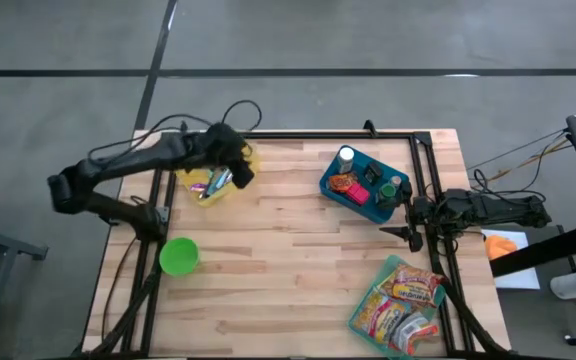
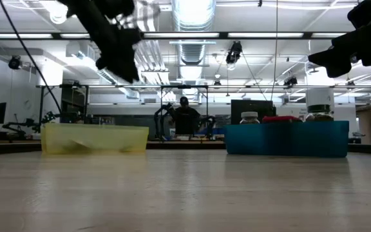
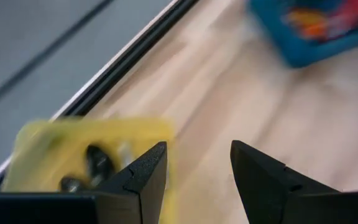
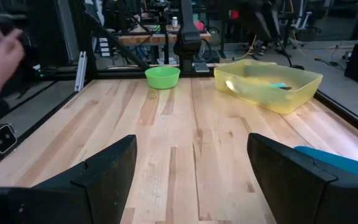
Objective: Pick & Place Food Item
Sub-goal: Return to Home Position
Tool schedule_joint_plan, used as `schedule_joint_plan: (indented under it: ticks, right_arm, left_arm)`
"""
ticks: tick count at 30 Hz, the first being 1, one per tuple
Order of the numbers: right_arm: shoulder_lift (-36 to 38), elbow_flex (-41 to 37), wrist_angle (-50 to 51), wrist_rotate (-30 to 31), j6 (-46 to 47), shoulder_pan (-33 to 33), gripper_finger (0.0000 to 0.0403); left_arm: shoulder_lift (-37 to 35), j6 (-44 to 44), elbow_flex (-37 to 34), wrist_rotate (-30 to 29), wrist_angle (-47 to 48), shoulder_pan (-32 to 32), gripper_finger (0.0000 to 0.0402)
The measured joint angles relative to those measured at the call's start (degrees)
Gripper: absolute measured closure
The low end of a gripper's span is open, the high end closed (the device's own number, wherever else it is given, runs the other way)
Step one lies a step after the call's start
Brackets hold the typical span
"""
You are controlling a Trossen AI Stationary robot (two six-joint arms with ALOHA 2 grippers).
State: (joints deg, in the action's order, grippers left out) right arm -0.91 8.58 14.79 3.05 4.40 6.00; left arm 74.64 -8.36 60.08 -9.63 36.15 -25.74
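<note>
Near the table's [image 1: 298, 270] edge sits the yellow bin [image 1: 196, 190], with the left gripper [image 3: 197, 155] hanging just over it, fingers apart and empty. If it pulls away low, it could clip the rim and spill the dark things [image 3: 96, 162] inside. The right gripper [image 4: 191, 149] waits wide open at the table's right side.

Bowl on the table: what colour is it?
The bowl is green, clearest in the high view.

Left bin [image 1: 190, 182] and right bin [image 1: 366, 210] behind — bowl [image 1: 179, 256] front-left, packets [image 1: 400, 300] front-right.
</note>
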Motion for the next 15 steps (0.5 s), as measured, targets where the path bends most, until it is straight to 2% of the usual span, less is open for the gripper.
schedule_joint_plan:
  ticks: [4,9,15]
  right_arm:
    - [0.02,0.0,-0.01,0.01,0.01,-0.01,0.01]
    - [0.01,0.0,-0.02,0.01,-0.04,-0.01,0.01]
    - [0.02,0.01,0.0,0.01,0.02,-0.01,0.01]
  left_arm:
    - [-6.42,1.57,-5.03,-0.25,-7.27,7.87,0.0223]
    - [-13.95,5.1,-15.3,-0.89,-22.24,16.54,0.0223]
    - [-19.74,11.8,-25.76,0.7,-37.68,22.14,0.0223]
